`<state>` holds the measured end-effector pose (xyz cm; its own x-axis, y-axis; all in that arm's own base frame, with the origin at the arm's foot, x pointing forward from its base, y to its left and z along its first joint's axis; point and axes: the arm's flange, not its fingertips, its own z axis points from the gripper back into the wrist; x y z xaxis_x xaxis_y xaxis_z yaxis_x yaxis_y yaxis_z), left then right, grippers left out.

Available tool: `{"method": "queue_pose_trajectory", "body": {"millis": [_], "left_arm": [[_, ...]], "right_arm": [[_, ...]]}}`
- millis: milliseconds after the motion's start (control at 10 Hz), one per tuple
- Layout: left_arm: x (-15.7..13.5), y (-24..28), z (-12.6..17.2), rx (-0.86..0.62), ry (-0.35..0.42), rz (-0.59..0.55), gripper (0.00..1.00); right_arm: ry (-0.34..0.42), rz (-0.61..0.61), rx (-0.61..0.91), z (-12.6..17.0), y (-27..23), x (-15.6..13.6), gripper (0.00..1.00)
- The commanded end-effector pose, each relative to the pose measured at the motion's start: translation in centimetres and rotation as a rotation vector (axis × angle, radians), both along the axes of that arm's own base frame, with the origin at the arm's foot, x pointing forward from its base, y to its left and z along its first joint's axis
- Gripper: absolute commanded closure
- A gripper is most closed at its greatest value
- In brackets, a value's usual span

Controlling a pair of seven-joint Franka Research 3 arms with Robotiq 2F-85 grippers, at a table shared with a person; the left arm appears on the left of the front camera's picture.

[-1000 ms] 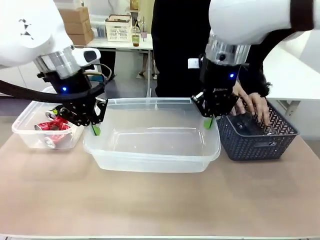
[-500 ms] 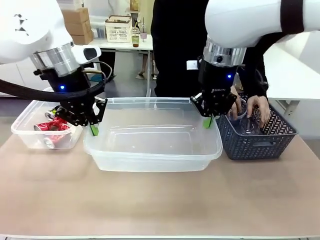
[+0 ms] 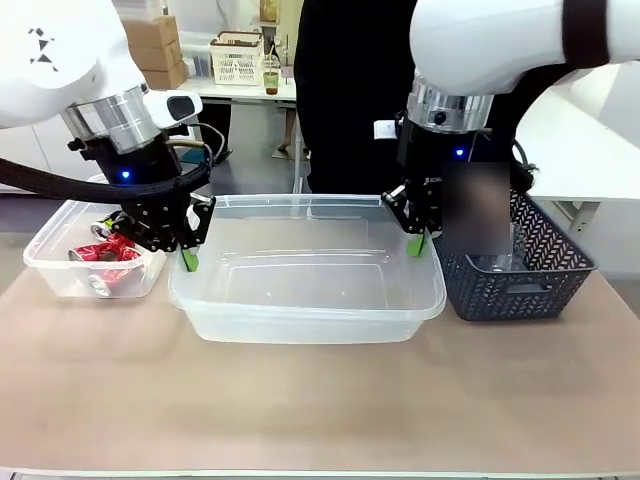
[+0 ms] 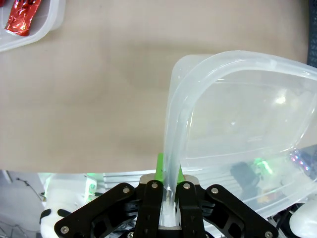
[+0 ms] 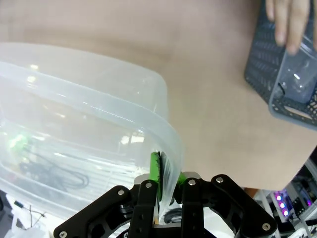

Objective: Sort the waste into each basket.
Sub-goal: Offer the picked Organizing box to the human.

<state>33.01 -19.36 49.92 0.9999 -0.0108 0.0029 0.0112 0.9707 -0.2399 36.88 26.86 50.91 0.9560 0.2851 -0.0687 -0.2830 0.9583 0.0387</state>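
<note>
Crushed red cans (image 3: 105,252) lie in a small deep clear basket (image 3: 45,262) at the table's left; one red can (image 4: 20,17) and that basket's rim (image 4: 47,34) appear in the left wrist view. My left gripper (image 3: 188,258) (image 4: 168,191) is shut on the left rim of a large shallow clear tub (image 3: 300,322). On the tub's right rim (image 5: 99,94), my right gripper (image 3: 418,243) (image 5: 166,173) is shut too. The tub holds nothing.
A dark lattice basket (image 3: 520,288) (image 5: 262,64) stands at the right with a clear plastic container (image 5: 297,79) inside it. The person's hand (image 5: 285,20) hovers at its edge. Bare tabletop (image 3: 320,410) stretches in front of the tub.
The person's hands have shifted at the lattice basket. Both grippers keep their hold on the large tub, which has barely moved.
</note>
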Motion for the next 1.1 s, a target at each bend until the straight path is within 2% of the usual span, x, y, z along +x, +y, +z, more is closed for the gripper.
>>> {"method": "queue_pose_trajectory", "body": {"millis": [0,1000], "left_arm": [[-0.01,0.14,0.08,0.009,-0.003,0.01,1.0],[-0.01,0.14,0.08,0.009,-0.003,0.01,1.0]], "right_arm": [[0.009,-0.002,0.01,0.14,0.14,-0.59,1.0],[0.009,-0.002,0.01,0.14,0.14,-0.59,1.0]]}}
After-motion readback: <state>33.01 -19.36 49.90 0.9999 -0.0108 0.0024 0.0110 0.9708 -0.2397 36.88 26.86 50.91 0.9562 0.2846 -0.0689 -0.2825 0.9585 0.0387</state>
